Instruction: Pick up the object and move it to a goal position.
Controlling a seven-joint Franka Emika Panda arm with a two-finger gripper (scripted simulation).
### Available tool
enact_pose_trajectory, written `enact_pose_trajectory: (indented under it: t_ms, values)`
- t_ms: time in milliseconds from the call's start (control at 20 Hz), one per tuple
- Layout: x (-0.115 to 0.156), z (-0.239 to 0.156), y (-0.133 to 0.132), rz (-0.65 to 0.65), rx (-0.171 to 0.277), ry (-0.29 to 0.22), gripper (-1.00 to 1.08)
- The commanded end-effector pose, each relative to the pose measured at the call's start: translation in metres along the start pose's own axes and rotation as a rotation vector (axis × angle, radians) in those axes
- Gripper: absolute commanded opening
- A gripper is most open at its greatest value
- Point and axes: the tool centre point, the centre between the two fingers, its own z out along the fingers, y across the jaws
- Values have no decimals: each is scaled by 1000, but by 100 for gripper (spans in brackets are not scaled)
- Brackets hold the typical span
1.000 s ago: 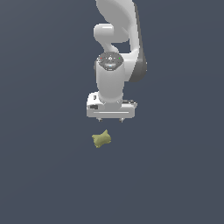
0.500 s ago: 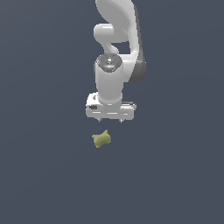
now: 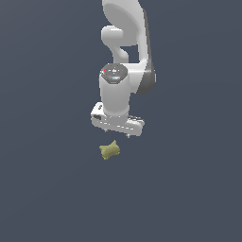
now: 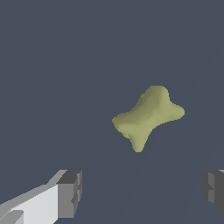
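Flat slate-grey surface (image 3: pixel 47 189), uniform and unmarked, filling both views. Item one: white robot arm (image 3: pixel 125 56), descending from the upper edge of the exterior view, its wrist pointing down, a round grey cap on the joint above the hand. Item two: gripper (image 3: pixel 124 132) at the arm's lower end, a wide white bar with short dark fingertips barely showing under it in the exterior view; in the wrist view the gripper (image 4: pixel 142 192) has its two grey fingertips (image 4: pixel 70 192) set wide apart, nothing between them, so the jaws stand parted and hold nothing. Item three: the object (image 3: pixel 109 150), a small olive-yellow lump, matte, pinched at the waist with rounded lobes, roughly bone-shaped; it lies on the grey surface just below the gripper in the exterior view and slightly toward the exterior view's left, apart from the fingertips. In the wrist view the object (image 4: pixel 148 116) lies tilted, clear of both fingertips.
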Motion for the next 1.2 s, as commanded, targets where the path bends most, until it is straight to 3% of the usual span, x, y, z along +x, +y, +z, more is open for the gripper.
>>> enact_pose_trajectory:
  t_ms: [0,1150]
  values:
    - [3,4,2,72,1,-1,100]
    - [31,42,26,739,3,2,100]
